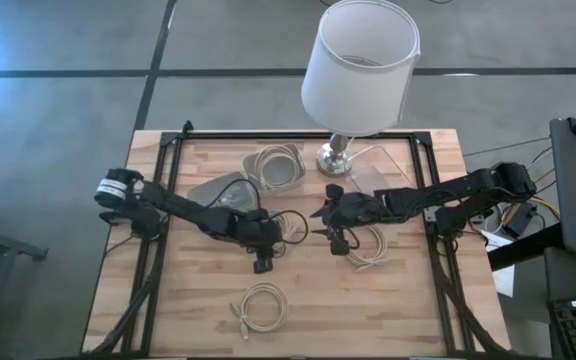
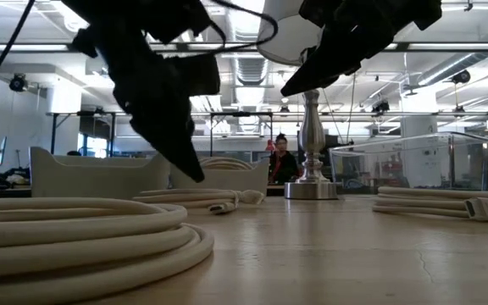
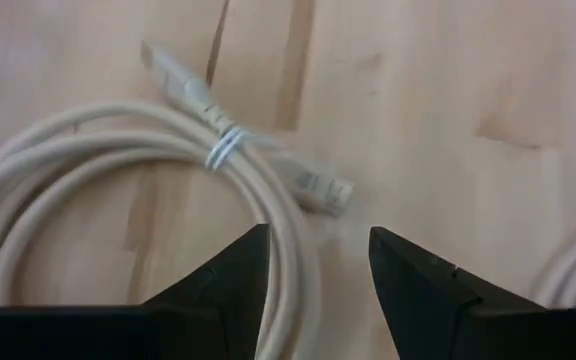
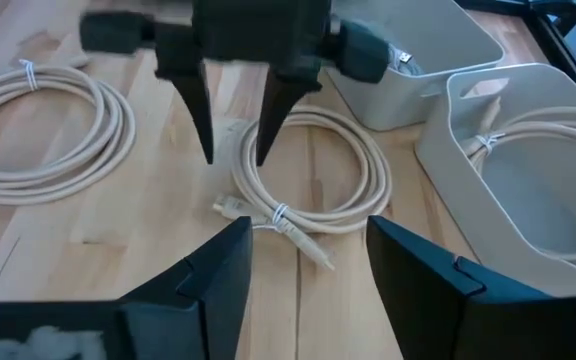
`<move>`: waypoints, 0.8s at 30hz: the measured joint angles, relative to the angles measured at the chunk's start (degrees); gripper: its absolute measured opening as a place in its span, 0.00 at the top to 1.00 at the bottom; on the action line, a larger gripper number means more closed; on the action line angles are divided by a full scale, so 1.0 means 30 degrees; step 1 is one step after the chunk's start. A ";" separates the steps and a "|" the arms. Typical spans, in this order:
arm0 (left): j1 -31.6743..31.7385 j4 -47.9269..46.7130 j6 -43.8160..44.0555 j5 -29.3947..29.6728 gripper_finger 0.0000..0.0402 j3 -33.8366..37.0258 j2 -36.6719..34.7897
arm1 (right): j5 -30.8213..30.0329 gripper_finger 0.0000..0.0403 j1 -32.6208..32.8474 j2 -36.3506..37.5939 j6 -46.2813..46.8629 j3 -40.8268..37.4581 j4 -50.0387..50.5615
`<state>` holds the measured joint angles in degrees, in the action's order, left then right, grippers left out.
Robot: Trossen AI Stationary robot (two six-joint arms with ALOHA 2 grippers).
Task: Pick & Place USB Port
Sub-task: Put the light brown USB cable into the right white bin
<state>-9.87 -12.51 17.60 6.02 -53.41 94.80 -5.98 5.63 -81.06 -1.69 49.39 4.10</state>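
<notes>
While the left gripper (image 1: 264,266) hangs over the middle of the worktop (image 1: 198,310), its task is to come down on the coiled USB cable (image 4: 313,185) just below it. To do this well, I judge it should straddle the bundled strands near the tie (image 3: 224,150), not the loose plug end (image 3: 318,188), and drop straight so the coil does not slide. Its fingers (image 4: 200,110) stand moderately parted, pointing down, holding nothing and touching nothing. Right of centre, the right gripper (image 1: 334,236) hovers facing it; its fingers (image 4: 203,290) are partly spread and empty. A second coil (image 1: 261,305) lies toward the near edge, a third (image 1: 370,248) by the right gripper. Two white bins (image 1: 278,165) sit near the far edge, beside a lamp (image 1: 358,70).
</notes>
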 joint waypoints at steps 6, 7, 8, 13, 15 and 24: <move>0.0015 0.0484 0.0309 0.0924 0.56 0.0008 0.1226 | 0.0000 0.51 -0.0002 0.0000 0.0015 0.0000 0.0019; 0.0007 0.0572 0.0313 0.1144 0.56 0.0014 0.1400 | 0.0000 0.51 -0.0007 0.0000 0.0006 0.0000 0.0027; 0.0007 0.0686 0.0317 0.1427 0.56 0.0008 0.1580 | 0.0000 0.51 -0.0007 0.0000 0.0000 0.0000 0.0022; 0.0007 0.1396 0.0309 0.2352 0.60 -0.0007 0.2281 | -0.0003 0.51 -0.0007 0.0000 -0.0007 0.0000 0.0026; 0.0007 0.1910 0.0290 0.2471 0.65 -0.0007 0.2373 | -0.0003 0.51 -0.0007 0.0000 -0.0007 0.0000 0.0022; 0.0007 0.2356 -0.1100 0.2432 0.92 -0.0488 0.1540 | -0.0002 0.51 -0.0007 0.0000 0.0015 0.0000 0.0059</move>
<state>-9.85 -5.45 14.30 13.31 -54.87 99.42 -5.98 5.61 -81.06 -1.65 49.39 4.27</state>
